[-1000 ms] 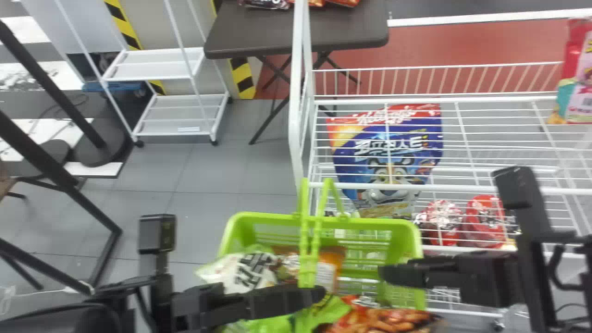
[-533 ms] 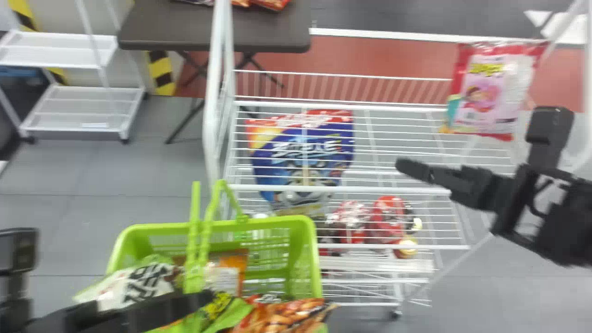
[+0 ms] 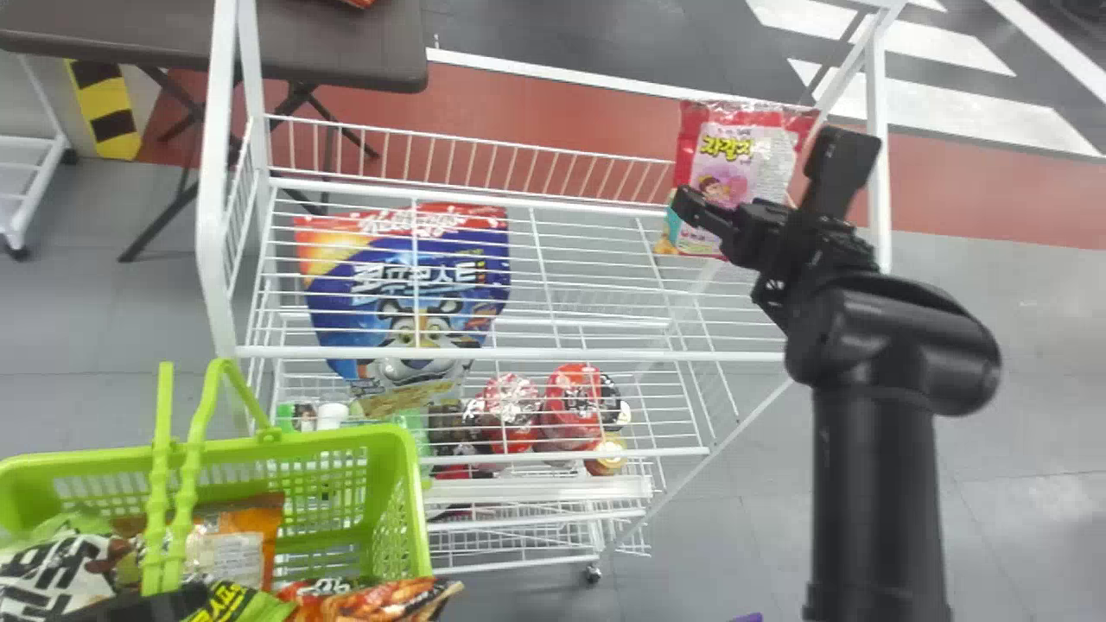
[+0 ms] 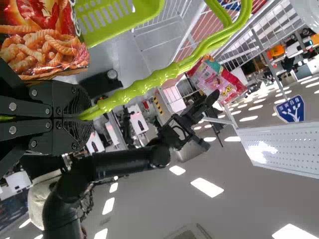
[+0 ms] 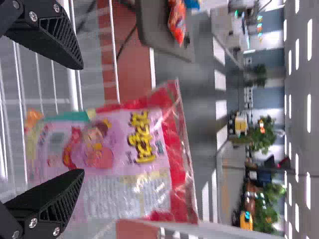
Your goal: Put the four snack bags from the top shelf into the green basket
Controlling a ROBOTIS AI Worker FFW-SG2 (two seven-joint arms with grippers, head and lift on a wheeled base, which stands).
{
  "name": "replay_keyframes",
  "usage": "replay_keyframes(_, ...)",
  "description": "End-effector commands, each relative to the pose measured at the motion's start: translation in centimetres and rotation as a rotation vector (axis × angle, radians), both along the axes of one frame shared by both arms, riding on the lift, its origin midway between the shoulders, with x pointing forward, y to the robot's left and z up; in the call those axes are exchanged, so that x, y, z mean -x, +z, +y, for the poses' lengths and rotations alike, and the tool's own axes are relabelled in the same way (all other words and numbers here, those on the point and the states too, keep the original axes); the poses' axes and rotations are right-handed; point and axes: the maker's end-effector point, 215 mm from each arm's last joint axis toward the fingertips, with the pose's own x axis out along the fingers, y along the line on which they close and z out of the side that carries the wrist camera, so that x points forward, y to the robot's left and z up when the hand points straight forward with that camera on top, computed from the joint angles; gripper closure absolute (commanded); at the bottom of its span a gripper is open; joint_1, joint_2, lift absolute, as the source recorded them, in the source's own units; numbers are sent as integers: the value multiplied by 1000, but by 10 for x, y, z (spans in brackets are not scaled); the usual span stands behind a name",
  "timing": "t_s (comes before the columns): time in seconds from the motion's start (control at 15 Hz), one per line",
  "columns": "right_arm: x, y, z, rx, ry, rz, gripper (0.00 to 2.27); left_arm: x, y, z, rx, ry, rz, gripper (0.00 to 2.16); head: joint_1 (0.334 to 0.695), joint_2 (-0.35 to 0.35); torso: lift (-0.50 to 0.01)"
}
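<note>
1. Along the wire rack's top shelf (image 3: 518, 353), one snack bag remains to be collected: the pink-and-red bag (image 3: 734, 155), upright at the right end. The blue cereal bag (image 3: 346, 302) lies beneath the shelf's wires, so it seems no part of the job.
2. The green basket (image 3: 402, 484) already holds a white-and-green bag (image 3: 60, 566), an orange bag (image 3: 268, 527), a green-and-yellow bag (image 3: 233, 605) and a red-and-orange bag (image 3: 371, 600); they overlap, so how many count towards the four is uncertain.
3. The right gripper (image 5: 82, 119) has its fingers spread at the pink-and-red bag, not gripping it; grasping and basketing that bag is left.
4. The left gripper (image 4: 88, 115) has its fingers closed around the basket handle (image 4: 149, 83).
</note>
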Motion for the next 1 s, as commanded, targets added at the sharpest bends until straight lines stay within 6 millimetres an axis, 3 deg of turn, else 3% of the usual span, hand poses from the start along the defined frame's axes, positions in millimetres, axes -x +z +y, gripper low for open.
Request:
replay_keyframes(0.0, -17, -9, -16, 78, -41, 35, 83, 1, -2, 5, 15, 8, 1, 2148, 695, -350, -4)
replay_keyframes(0.4, -44, -47, -31, 204, -95, 153, 107, 1, -14, 13, 22, 34, -11, 2148, 695, -350, -4)
replay_keyframes(0.47, -44, -52, -33, 209, -96, 169, 367, 1, -16, 16, 25, 41, -11, 2148, 695, -350, -4)
replay_keyframes(0.53, -41, -56, -33, 195, -96, 174, 1025, 0, -18, 18, 29, 49, -11, 2148, 695, -350, -4)
replay_keyframes(0.6, -35, -61, -38, 180, -112, 174, 1926, 0, -19, 19, 32, 53, -9, 2148, 695, -350, -4)
replay_keyframes(0.67, -29, -61, -38, 174, -135, 157, 2243, 3, -20, 20, 34, 56, -6, 2148, 695, -350, -4)
replay_keyframes(0.93, -3, -38, -47, 158, -161, 82, 2246, 9, -19, 24, 46, 68, -3, 2148, 695, -350, -4)
